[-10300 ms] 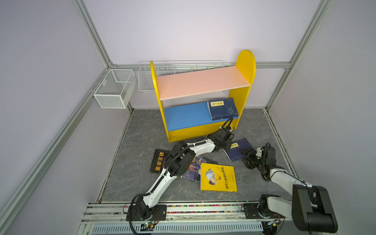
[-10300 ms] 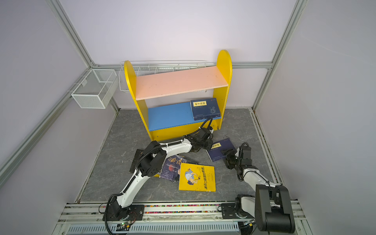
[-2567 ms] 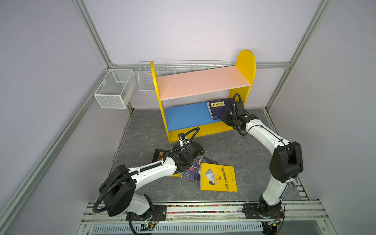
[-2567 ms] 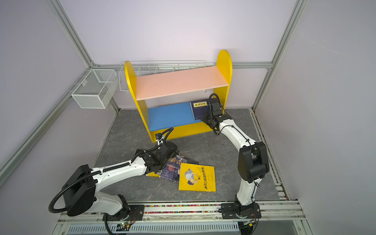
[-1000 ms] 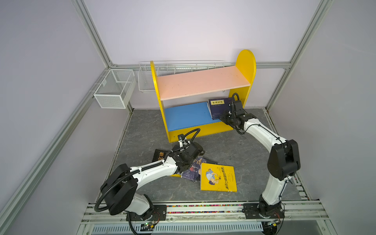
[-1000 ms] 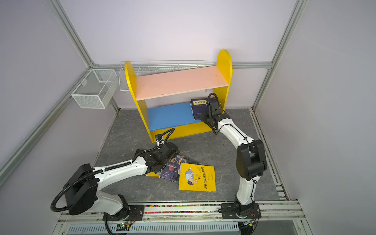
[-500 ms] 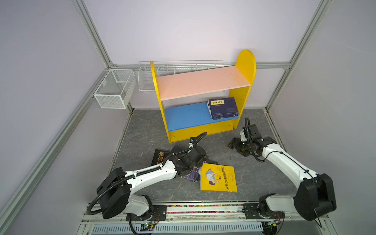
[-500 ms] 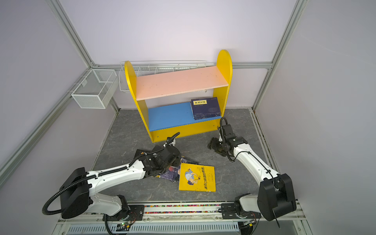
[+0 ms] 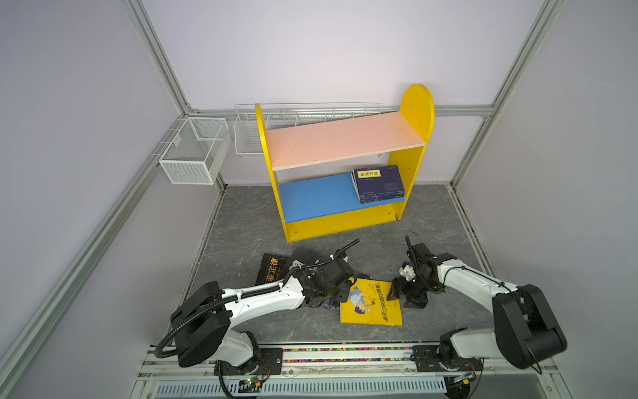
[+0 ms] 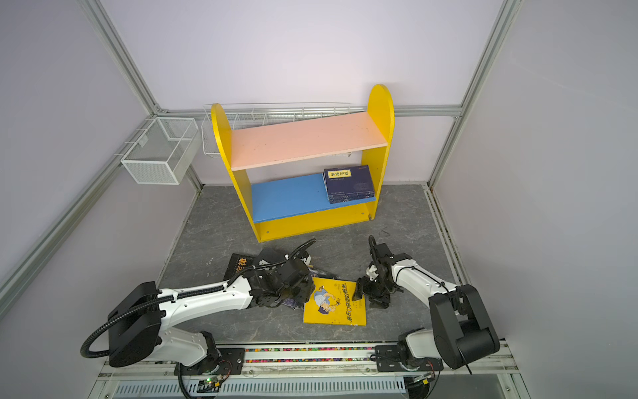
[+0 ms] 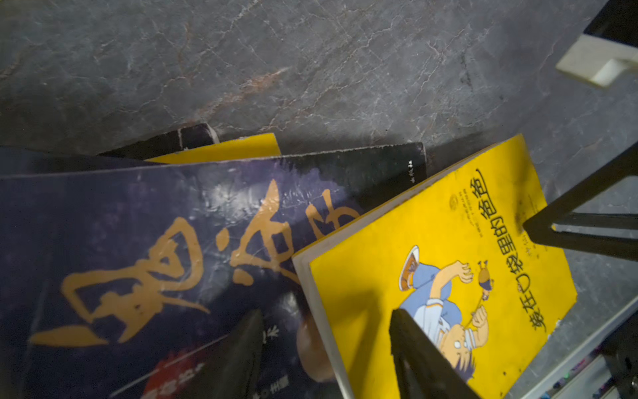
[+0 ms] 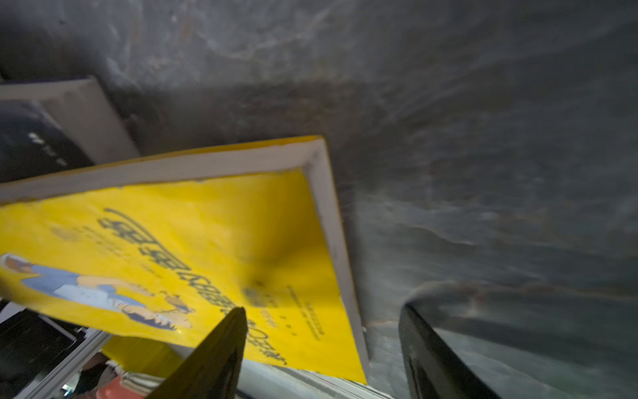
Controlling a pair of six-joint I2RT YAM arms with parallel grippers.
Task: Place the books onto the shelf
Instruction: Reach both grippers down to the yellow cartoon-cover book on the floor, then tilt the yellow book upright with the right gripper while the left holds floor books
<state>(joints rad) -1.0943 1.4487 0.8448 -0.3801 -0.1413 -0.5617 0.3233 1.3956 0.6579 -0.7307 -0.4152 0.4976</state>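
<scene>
Book grab, lower centre
I had left gripper (image 9: 340, 293) and right gripper (image 9: 404, 298) spread wide astride edges of the yellow book (image 9: 371, 307), ready to pinch.

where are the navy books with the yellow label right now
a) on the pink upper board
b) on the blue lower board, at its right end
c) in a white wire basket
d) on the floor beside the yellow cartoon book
b: the navy books lie stacked flat on the blue lower board, beside the yellow side panel.
</scene>
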